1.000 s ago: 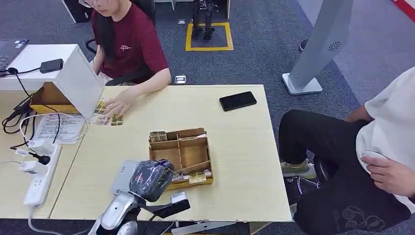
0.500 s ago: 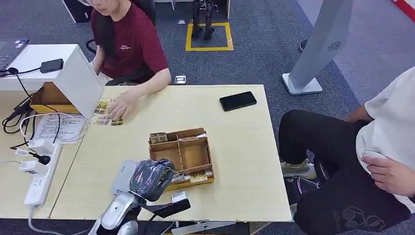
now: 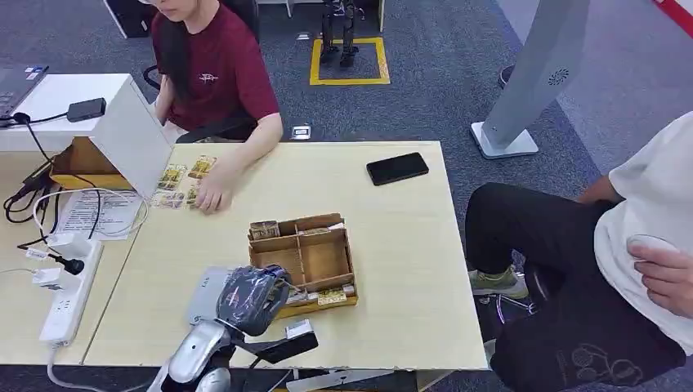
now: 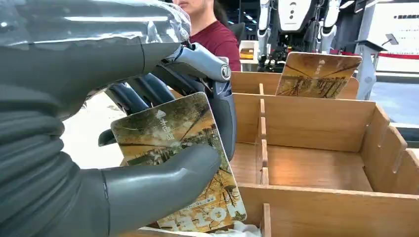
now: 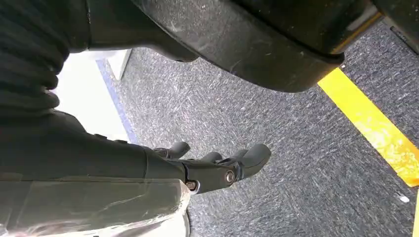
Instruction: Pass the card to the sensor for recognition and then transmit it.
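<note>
My left hand [image 3: 253, 298] is at the near left corner of the wooden divider box [image 3: 350, 261]. In the left wrist view it pinches a yellow-brown picture card [image 4: 183, 148] between the thumb [image 4: 148, 182] and the dark fingers, over the box's near compartment. A second such card [image 4: 316, 74] stands upright against the box's far wall [image 4: 316, 118]. A flat grey device [image 3: 204, 292] lies on the table partly under my left hand. My right hand [image 5: 212, 168] hangs over grey carpet with its fingers apart and holds nothing.
A person in a red shirt sits across the table, one hand [image 3: 214, 194] on several cards [image 3: 173, 175] beside a white box [image 3: 122, 122]. A black phone [image 3: 397, 168] lies at the far right. A power strip [image 3: 69, 294] and cables lie left. Another person [image 3: 646, 245] sits right.
The seated person's hand slid right across the cards, uncovering some of them. The person at right raised a hand slightly. My left hand holds the card in about the same place.
</note>
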